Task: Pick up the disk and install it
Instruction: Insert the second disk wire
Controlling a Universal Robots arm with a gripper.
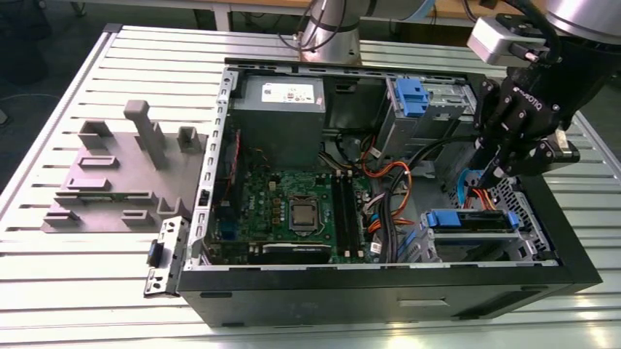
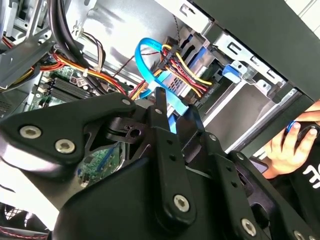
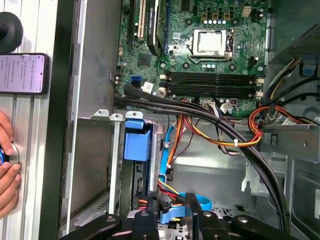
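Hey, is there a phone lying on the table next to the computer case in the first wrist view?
Yes. A phone with a lit screen lies flat on the slatted table just outside the computer case wall, above a person's hand.

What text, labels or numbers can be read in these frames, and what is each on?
No text can be quoted.
White label on the power supply box: print too small to read.
White lettering on the body of the gripper: too blurred to quote.
Lines of text on the phone screen: too small to read.
Markings on the motherboard: too small to read.
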